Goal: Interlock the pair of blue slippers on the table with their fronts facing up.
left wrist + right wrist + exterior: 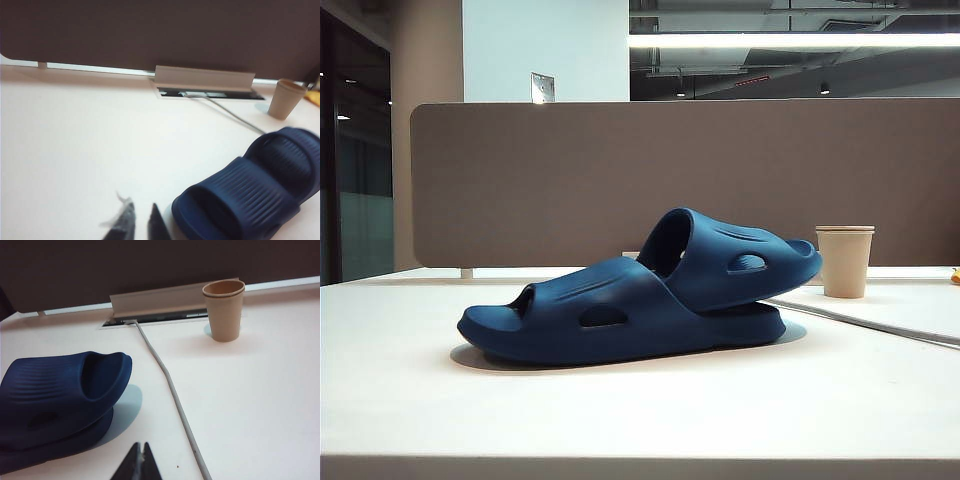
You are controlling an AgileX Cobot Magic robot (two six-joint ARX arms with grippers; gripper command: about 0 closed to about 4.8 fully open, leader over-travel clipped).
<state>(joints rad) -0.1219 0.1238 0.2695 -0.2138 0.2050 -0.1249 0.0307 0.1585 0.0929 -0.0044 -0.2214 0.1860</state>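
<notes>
Right gripper (140, 457) pinched closed on nothing and left gripper (140, 220) near-closed, empty, both held back from and above the pair of blue slippers (640, 295), nested strap-in-strap mid table (620, 410), so interlock looks done w/ fronts up.

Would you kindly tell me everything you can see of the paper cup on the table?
The paper cup is a plain tan, tapered cup with a rolled rim, apparently uncoated paper. It stands upright and open-topped on the white table, near the grey-brown partition at the back and beside the cable slot. Whether it holds anything cannot be seen. Nothing touches it: the grey cable runs past it, and the blue slippers lie apart from it.
</notes>
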